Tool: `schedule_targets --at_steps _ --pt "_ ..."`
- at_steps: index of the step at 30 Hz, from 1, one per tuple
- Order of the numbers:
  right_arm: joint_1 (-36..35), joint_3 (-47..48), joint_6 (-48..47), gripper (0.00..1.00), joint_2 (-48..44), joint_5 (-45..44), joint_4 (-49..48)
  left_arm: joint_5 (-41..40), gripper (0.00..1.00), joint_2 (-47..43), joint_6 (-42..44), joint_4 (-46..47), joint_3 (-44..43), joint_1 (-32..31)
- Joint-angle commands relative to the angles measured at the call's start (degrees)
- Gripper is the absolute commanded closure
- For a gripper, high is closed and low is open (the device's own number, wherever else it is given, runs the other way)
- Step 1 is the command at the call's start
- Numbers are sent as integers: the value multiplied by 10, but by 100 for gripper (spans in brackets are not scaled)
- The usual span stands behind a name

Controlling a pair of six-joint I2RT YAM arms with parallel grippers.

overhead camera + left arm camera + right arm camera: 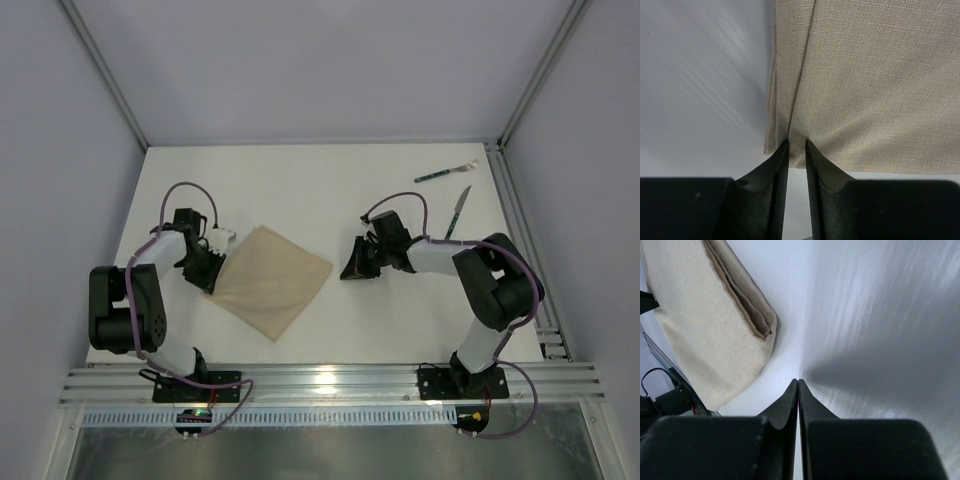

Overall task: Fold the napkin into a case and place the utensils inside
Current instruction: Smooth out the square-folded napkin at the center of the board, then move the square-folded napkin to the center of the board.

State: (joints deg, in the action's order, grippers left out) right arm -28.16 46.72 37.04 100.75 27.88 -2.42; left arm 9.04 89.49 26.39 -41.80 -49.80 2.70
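Note:
The beige napkin (270, 278) lies folded into a smaller layered square, turned like a diamond, left of the table's middle. My left gripper (212, 270) is at its left edge, its jaws nearly closed with the napkin's left corner loose beneath the tips (796, 142). My right gripper (350, 268) is shut and empty, low over the bare table just right of the napkin's right corner (705, 335), which shows stacked layers; its closed tips (798, 381) touch nothing. The green-handled fork (445, 172) and knife (458, 213) lie at the far right.
A raised metal rail (515, 220) runs along the table's right edge, close to the utensils. Grey walls enclose the back and both sides. The aluminium frame (330, 385) with the arm bases crosses the near edge.

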Motion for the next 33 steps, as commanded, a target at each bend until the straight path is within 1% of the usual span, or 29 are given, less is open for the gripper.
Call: schedule_targets --at_steps 1,4,7,10,14,17,21,28,31,33 --pt "-7 25 -39 96 -49 -30 43 -7 77 14 21 75 12 3" --pt "-33 71 -63 96 -57 -55 72 6 75 -4 19 61 7 3" --pt "-57 96 -71 96 -42 -42 70 9 75 -20 16 53 4 3" --pt "-59 125 -60 96 -5 -26 51 8 74 -32 15 46 0 3" --pt "-56 147 -55 96 44 -42 53 8 72 -42 16 44 -2 4" --pt "-55 152 -50 96 74 -45 58 5 72 -39 16 46 -4 3" --pt "-54 148 -45 96 92 -54 64 8 72 -36 14 45 -4 3" --pt "-52 167 -64 96 75 -61 87 15 72 -53 5 16 -23 3" --pt "-54 194 -83 96 54 -82 128 11 71 -76 3 4 -23 3" --pt "-54 209 -112 95 17 -109 165 4 69 -92 -3 -6 -20 3"
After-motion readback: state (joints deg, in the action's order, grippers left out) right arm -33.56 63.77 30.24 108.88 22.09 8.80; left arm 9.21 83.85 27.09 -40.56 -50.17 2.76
